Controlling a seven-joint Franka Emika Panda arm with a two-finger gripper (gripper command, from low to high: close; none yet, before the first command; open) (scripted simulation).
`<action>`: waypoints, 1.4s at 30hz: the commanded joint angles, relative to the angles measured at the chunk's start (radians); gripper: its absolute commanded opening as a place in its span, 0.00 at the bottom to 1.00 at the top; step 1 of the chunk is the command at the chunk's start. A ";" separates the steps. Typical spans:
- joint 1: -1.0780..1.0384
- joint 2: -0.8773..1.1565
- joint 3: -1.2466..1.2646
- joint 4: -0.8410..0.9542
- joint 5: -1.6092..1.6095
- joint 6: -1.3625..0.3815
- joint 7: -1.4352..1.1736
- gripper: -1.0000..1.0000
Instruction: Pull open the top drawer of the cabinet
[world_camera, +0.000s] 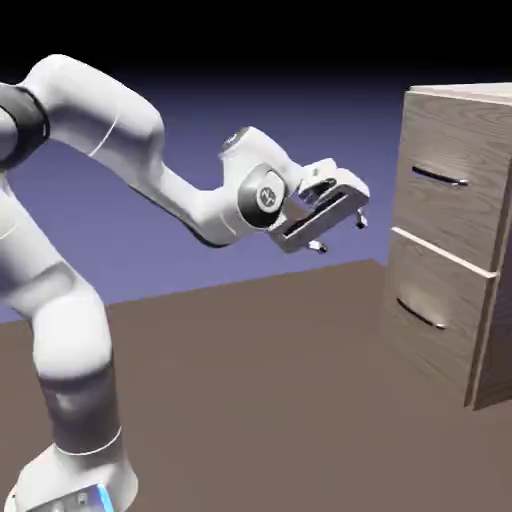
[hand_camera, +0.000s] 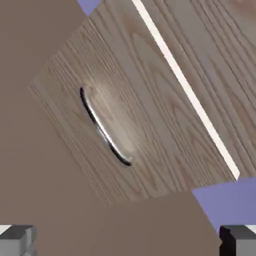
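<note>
Top drawer (world_camera: 455, 188): upper right of the exterior view, front flush with the cabinet (world_camera: 488, 91), so looks closed. Its handle (world_camera: 439, 177) is a bar on the front, there for your fingers to hook or pinch. Lower drawer (world_camera: 437, 320) sits under it, pale seam between; its own handle (world_camera: 420, 314) fills the middle of the hand view, so your aim looks low. Don't grab that one by mistake.

Gripper (world_camera: 341, 234): fingers wide apart, nothing between them, left of the cabinet and clear of it. Spread suits straddling a bar, I'd say. Hand is tilted and rolled; likely you need to raise the aim and line the fingers up across the top handle before closing. Pull hasn't begun, task at approach.
</note>
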 joint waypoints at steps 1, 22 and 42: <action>-0.004 0.010 0.005 0.014 -0.044 -0.005 -0.028 0.50; -0.085 0.212 0.120 0.308 -0.957 -0.099 -0.614 0.50; -0.162 0.405 0.229 0.588 -1.827 -0.190 -1.172 0.50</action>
